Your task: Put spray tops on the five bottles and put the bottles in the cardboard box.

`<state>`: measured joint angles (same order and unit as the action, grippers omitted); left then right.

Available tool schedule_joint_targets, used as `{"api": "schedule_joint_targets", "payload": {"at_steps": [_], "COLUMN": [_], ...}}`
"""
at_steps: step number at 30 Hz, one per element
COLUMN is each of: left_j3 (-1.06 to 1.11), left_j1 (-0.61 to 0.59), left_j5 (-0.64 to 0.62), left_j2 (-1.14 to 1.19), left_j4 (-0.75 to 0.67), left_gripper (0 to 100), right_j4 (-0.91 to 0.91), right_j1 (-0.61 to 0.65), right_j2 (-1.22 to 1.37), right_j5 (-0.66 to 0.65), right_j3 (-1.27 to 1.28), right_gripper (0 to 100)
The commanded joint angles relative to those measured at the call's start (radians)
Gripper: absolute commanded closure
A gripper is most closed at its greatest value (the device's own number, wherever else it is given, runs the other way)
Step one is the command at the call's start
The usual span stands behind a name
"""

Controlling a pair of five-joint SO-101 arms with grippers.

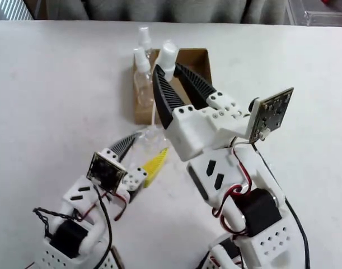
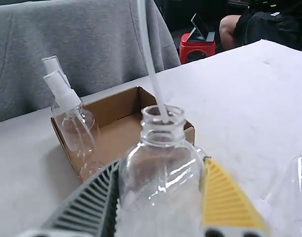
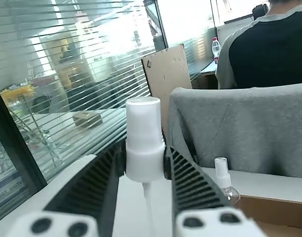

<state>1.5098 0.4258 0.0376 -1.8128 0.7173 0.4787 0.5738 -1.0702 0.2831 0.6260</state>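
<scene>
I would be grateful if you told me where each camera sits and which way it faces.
High view: fixed above the table, looking down on the left claw, the right claw and the cardboard box beyond.
Left wrist view: on the left wrist, looking along its claw, shut on an open bottle, toward the box.
Right wrist view: on the right wrist, facing out toward window blinds; its claw holds a spray top.
Shared: all three show the box with a capped bottle in it.
</scene>
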Motion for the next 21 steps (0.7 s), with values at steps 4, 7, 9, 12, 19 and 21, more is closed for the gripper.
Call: {"api": "schedule_joint_targets", "payload": {"at_steps": [4,7,9,12,19,21], "left_j3": [0.005,0.005,0.005,0.005,0.005,0.005], "left_j1": [0.008,0.008,0.008,0.008,0.008,0.008], "left_j5": [0.008,0.008,0.008,0.008,0.006,0.006], "left_j2": [-0.018,-0.018,-0.018,-0.018,-0.018,-0.018], "left_j4": [-0.038,-0.040,-0.040,-0.040,-0.040,-0.040], "left_gripper": [98,98,98,98,98,98], "right_j4": [-0.016,0.021,0.028,0.050,0.048,0.067], "right_j1": [0.007,0.008,0.008,0.008,0.031,0.059], "right_j2": [-0.015,-0.015,-0.018,-0.056,-0.194,-0.222], "right_j5": [0.009,0.011,0.035,0.052,0.049,0.038], "right_j3": [0.018,0.054,0.078,0.130,0.267,0.296], "right_gripper": [98.4,98.4,98.4,98.4,98.4,98.4]}}
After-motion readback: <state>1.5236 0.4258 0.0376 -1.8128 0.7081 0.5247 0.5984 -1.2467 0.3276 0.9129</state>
